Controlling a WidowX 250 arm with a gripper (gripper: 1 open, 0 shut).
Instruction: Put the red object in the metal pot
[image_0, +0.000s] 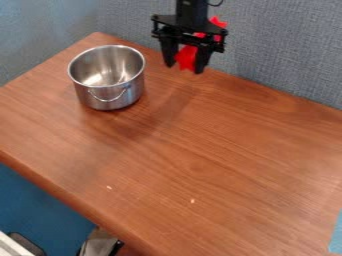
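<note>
I see soft, even, fairly bright light over the wooden table (201, 150), with only faint shadows. The metal pot (107, 76) shows pale glare inside. The picture is small and grainy; the gripper (189, 62) looks slightly smeared.

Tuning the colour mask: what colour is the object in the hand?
Bright red: the red object sits between the black fingers of the hand, clear in the camera view.

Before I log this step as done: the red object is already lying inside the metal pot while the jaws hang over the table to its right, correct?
Not quite. The camera view shows the metal pot empty; the red object is gripped in the jaws of the gripper, which does hang over the table to the pot's right.
</note>
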